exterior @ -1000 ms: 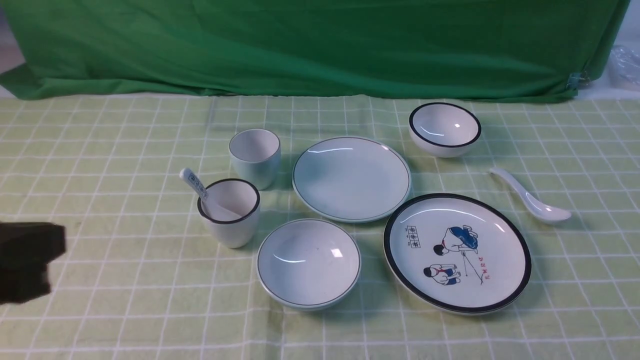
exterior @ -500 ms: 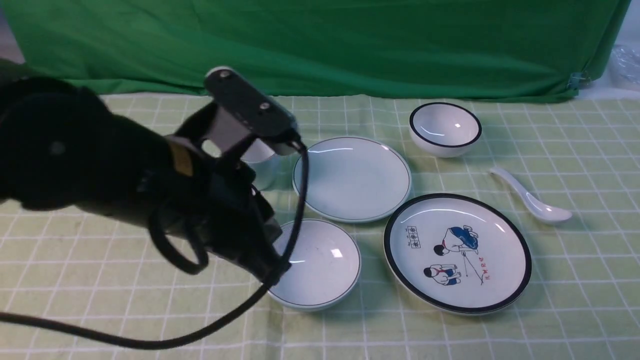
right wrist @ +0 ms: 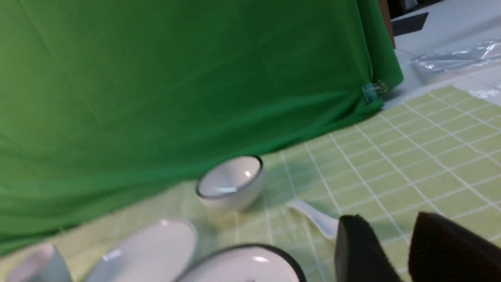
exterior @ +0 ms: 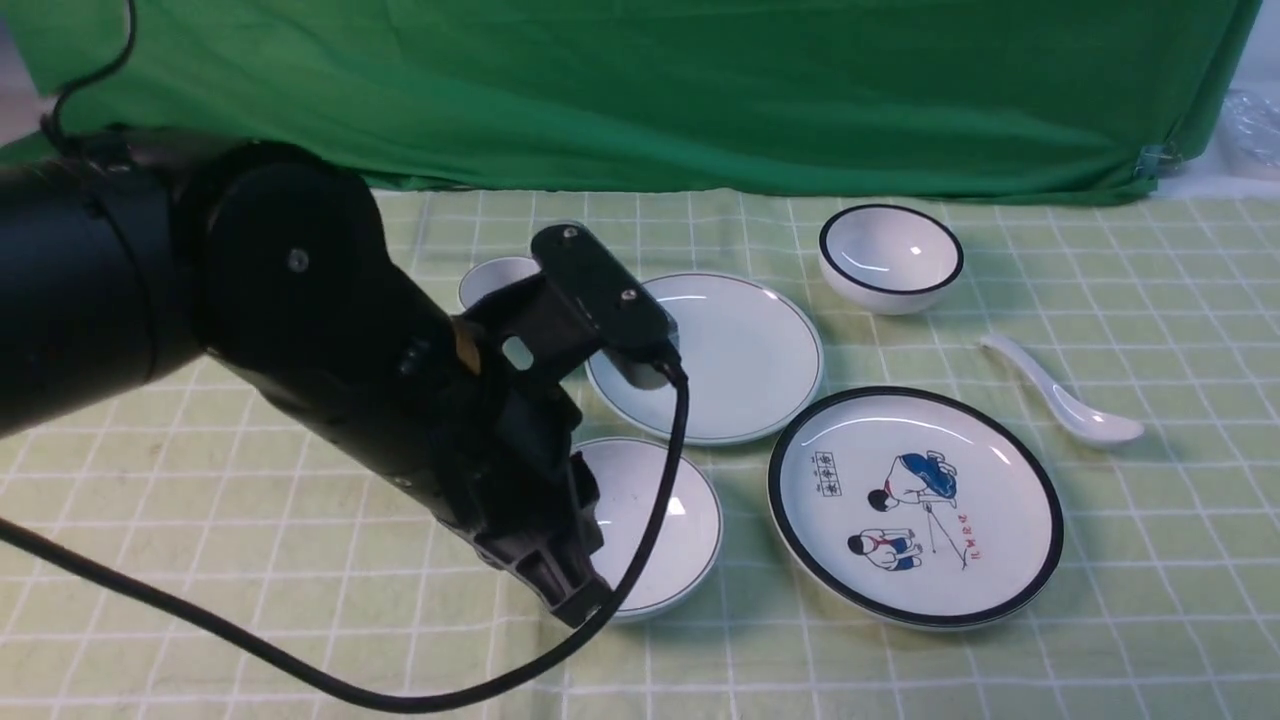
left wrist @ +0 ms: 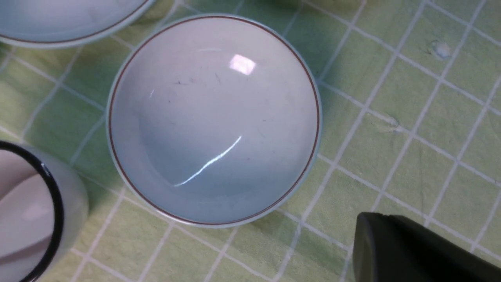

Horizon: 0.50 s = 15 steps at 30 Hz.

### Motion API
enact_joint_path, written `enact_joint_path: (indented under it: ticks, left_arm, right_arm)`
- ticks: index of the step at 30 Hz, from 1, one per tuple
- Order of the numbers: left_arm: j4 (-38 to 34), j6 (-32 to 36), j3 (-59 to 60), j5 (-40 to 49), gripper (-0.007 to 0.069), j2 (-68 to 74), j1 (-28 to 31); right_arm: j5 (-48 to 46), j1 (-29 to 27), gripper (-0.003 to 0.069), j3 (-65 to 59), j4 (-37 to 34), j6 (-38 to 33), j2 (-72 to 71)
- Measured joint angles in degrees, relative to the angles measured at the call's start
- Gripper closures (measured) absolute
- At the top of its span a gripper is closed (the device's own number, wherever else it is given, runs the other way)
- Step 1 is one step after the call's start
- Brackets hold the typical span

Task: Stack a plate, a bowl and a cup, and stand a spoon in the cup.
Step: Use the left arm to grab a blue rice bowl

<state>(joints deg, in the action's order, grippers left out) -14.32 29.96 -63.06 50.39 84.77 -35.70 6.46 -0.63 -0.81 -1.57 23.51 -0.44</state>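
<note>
The pale bowl (exterior: 665, 520) sits front centre, and it fills the left wrist view (left wrist: 213, 117). My left gripper (exterior: 575, 598) hangs at its near-left rim, apart from it. It shows as one dark mass with no gap (left wrist: 375, 221), shut and empty. The plain plate (exterior: 745, 350) lies behind the bowl. The pale blue cup (exterior: 492, 278) peeks out behind my left arm. The plain white spoon (exterior: 1065, 405) lies at the right. My right gripper (right wrist: 387, 217) is out of the front view. Its fingers stand slightly apart and empty, short of the spoon (right wrist: 317, 219).
A black-rimmed cartoon plate (exterior: 915, 505) lies front right. A black-rimmed deep bowl (exterior: 890, 255) stands back right. A black-rimmed white cup (left wrist: 27, 211) stands beside the pale bowl, hidden by my arm in the front view. A green curtain (exterior: 640, 90) closes the back.
My left arm has swung in from the left edge, over the cups, down to the pale bowl's near-left rim. It now hides the black-rimmed cup. The dishes have not moved.
</note>
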Motion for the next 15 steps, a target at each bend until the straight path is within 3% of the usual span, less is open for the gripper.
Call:
enact_joint_path:
  ticks: [9,12,15]
  left_arm:
    - [-0.1,1.7,0.0,-1.9,0.0604,3.9,-0.5]
    - [0.1,2.6,-0.5,-2.5,0.0604,4.4,-0.5]
    - [0.7,2.9,-2.2,-1.3,0.0604,6.0,-0.5]
  right_arm:
    - [7.4,0.0,0.0435,0.0,-0.2,3.0,0.0]
    - [-2.2,0.5,0.0534,4.2,-0.2,3.9,2.6]
    - [-14.7,2.6,0.0608,12.2,-0.2,-1.1,8.2]
